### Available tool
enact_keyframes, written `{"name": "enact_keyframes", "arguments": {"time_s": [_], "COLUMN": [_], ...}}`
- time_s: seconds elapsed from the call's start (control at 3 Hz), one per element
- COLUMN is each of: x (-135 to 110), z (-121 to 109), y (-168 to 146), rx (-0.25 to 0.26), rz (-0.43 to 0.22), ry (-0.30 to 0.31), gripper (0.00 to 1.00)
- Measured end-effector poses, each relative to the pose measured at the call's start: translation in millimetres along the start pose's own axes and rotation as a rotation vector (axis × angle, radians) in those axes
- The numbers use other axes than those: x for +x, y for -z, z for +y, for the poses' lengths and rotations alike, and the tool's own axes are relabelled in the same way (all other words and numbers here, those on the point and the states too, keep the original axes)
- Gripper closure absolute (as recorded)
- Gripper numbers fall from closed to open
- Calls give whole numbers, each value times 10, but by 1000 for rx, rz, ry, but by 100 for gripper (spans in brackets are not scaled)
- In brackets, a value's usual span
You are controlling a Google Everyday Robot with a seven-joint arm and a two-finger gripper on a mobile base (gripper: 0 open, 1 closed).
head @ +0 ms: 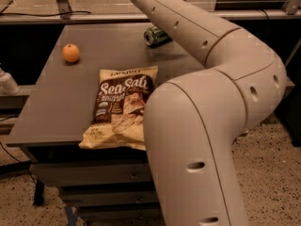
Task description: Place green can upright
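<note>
The green can [155, 36] lies on its side on the grey table [70, 93], near the far edge, its silver end facing left toward me. The arm's pale upper link [188, 27] runs over it from the top of the view and hides its right part. The gripper is hidden behind the upper link.
A Sea Salt chip bag [121, 106] lies flat at the table's front middle. A round orange fruit [71, 53] sits at the far left. The arm's large elbow [202, 145] fills the right foreground. A rail [70, 17] runs behind the table.
</note>
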State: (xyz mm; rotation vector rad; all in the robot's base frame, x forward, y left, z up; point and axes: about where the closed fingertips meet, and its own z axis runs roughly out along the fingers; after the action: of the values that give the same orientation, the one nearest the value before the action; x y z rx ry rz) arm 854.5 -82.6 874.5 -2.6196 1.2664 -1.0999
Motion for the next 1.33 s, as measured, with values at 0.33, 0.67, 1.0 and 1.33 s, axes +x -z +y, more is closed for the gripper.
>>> {"name": "enact_keyframes", "arguments": {"time_s": [0.33,0.67,1.0,1.33], "x": [-30,-78,-119,-153], "z": [-69,-132,-162,-154], "y": [-6,-18,-43,-75], "rx": [-8,-17,-24,-35], "rz": [-14,-41,-66,-87], "ry": [-6,-11,-14,-17], "gripper": [0,0,18,41]}}
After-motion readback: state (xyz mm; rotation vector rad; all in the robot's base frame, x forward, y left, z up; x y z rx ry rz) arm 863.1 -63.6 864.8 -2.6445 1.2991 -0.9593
